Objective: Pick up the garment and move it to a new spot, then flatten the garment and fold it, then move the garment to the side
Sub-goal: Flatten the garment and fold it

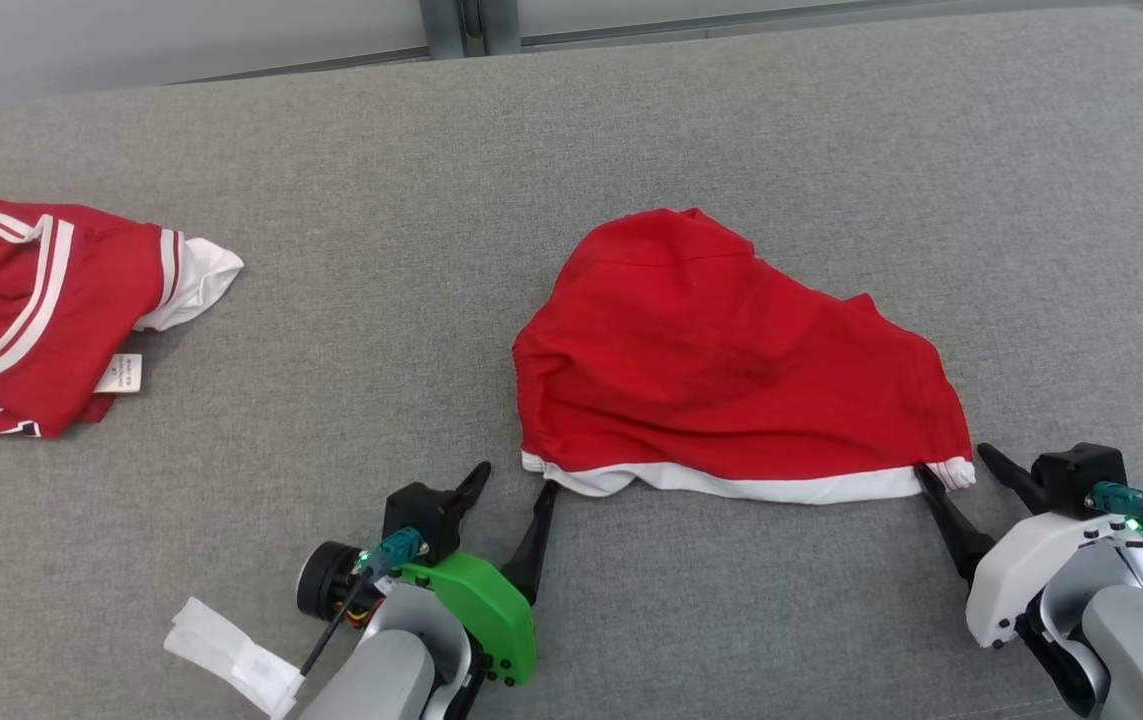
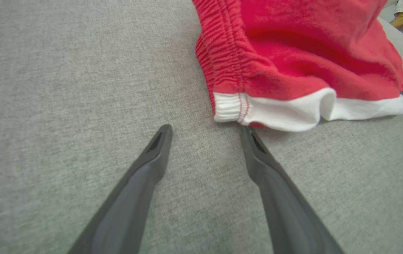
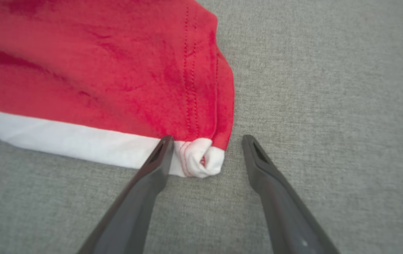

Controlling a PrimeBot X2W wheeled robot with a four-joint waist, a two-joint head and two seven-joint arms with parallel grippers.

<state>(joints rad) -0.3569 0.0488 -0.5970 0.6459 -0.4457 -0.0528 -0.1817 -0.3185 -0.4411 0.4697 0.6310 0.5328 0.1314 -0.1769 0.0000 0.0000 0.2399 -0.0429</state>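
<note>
Garment lies rumpled on the grey cushion, white hem toward me. My left gripper and right gripper both gape at its near corners, holding nothing. Risk: right corner is curled, so I could pinch one layer and drag it crooked
</note>
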